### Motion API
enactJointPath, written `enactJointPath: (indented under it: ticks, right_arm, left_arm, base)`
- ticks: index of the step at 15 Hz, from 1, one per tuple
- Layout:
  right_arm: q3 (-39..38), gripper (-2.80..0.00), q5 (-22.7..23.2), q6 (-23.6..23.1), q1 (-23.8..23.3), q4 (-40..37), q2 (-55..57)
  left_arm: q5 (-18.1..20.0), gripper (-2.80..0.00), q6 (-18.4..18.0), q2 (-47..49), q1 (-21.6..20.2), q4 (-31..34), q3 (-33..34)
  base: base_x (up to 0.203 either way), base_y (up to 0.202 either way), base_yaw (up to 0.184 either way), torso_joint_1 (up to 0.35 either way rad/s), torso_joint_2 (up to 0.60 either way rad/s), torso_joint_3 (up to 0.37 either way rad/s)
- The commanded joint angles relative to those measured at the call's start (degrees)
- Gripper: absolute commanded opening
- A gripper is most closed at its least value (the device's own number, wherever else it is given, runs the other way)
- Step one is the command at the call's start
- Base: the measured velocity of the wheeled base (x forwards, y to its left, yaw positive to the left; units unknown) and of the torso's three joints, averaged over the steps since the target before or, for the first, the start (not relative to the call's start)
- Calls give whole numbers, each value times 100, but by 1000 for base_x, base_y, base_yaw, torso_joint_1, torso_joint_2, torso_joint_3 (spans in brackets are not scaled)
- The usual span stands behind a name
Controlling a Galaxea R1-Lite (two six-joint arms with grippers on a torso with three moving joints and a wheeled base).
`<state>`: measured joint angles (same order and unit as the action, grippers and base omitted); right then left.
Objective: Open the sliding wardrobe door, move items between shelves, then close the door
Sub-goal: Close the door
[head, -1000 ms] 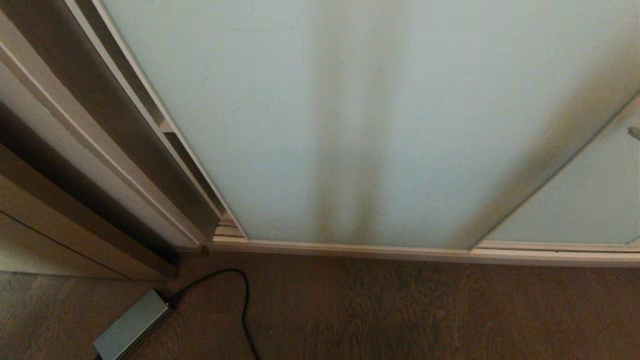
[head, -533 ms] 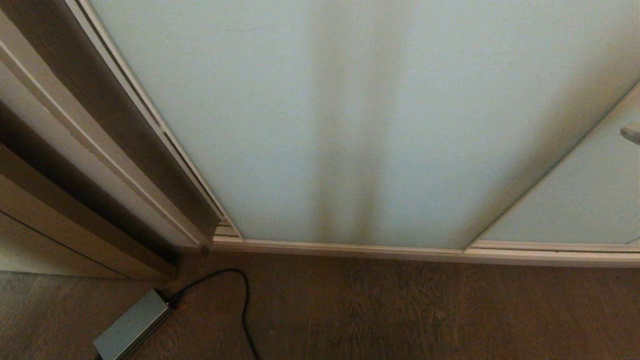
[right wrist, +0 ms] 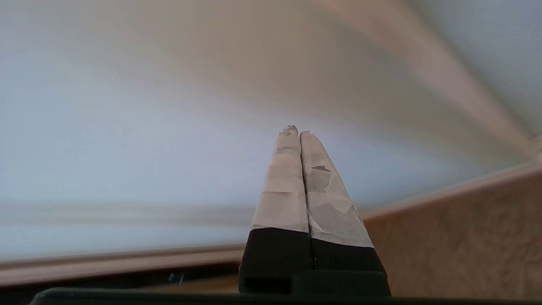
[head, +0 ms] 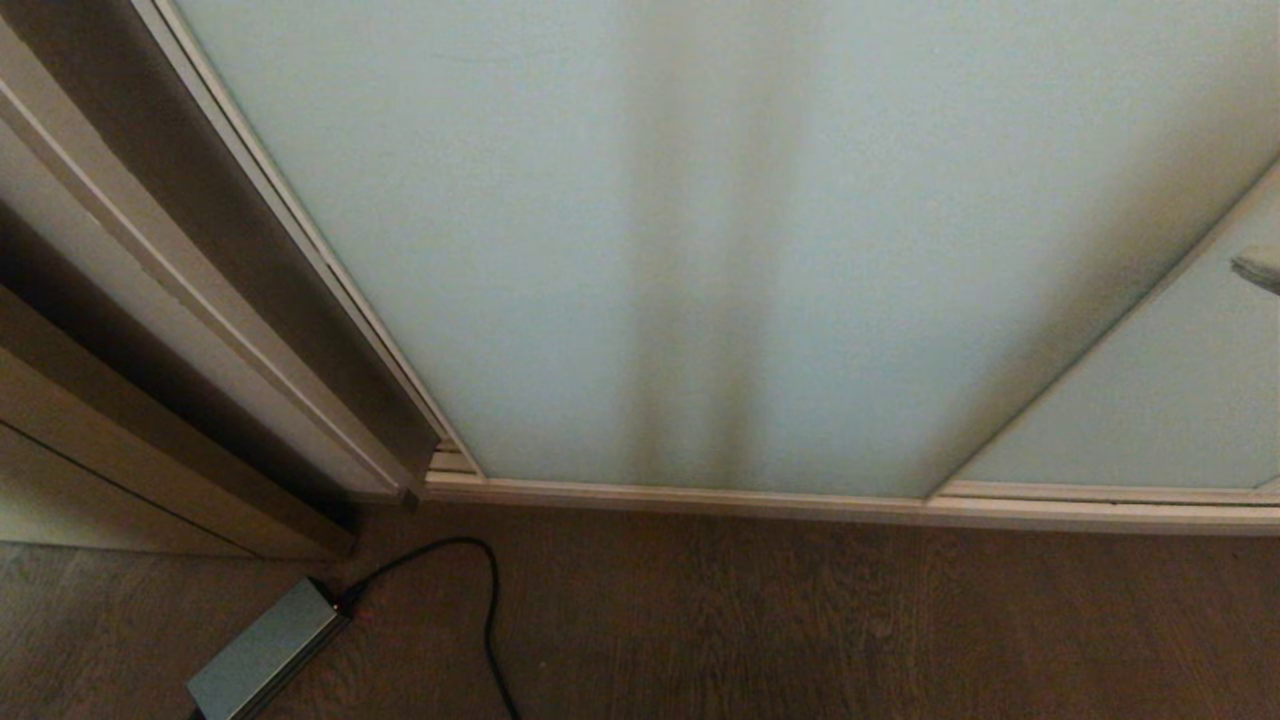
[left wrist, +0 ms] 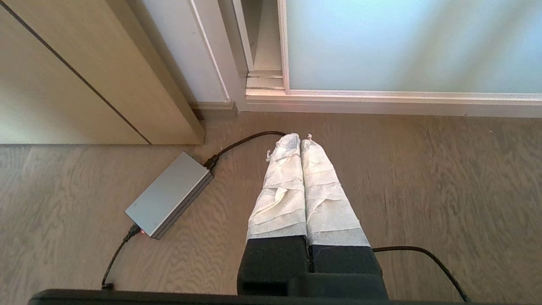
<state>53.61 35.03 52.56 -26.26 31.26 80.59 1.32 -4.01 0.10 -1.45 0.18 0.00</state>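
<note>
The sliding wardrobe door (head: 700, 230), a pale blue-green frosted pane in a thin off-white frame, fills the head view, and its left edge stops just short of the wardrobe's side. The left wrist view shows that door (left wrist: 402, 42) with only a slim slot beside its frame. My right gripper (right wrist: 298, 130) is shut and empty, with its taped fingers pointing at the glass. Only its pale tip (head: 1255, 268) shows at the right edge of the head view. My left gripper (left wrist: 300, 137) hangs shut and empty over the floor. The items and the shelves are hidden behind the door.
A grey power brick (head: 262, 650) with a black cable (head: 487, 610) lies on the wooden floor at the lower left. A second frosted panel (head: 1150, 400) overlaps at the right. The bottom track (head: 800, 500) runs along the floor, and wooden panelling (head: 150, 450) stands at the left.
The door's left edge has slid left and narrowed the gap where a shelf edge showed. The right gripper's tip at the right edge has shifted slightly. The left arm is still.
</note>
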Motion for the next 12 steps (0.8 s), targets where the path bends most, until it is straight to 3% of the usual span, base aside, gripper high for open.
enactJointPath:
  ticks: [1, 3, 7, 12]
  right_arm:
    - [-23, -280, 120, 55, -460, 315, -123]
    - [21, -280, 170, 86, -756, 747, 4]
    - [475, -280, 154, 99, -942, 832, 606]
    - [782, -280, 108, 86, -326, 539, 1205]
  left_arm:
    - [0, -280, -3, 8, -2, -1, 0]
    - [0, -280, -3, 8, -4, -1, 0]
    - [0, -280, -3, 8, -4, -1, 0]
    - [0, -280, -3, 8, -4, -1, 0]
  base:
    - [0, 0, 0, 0, 0, 0]
    - [0, 0, 0, 0, 0, 0]
    - [0, 0, 0, 0, 0, 0]
    - [0, 0, 0, 0, 0, 0]
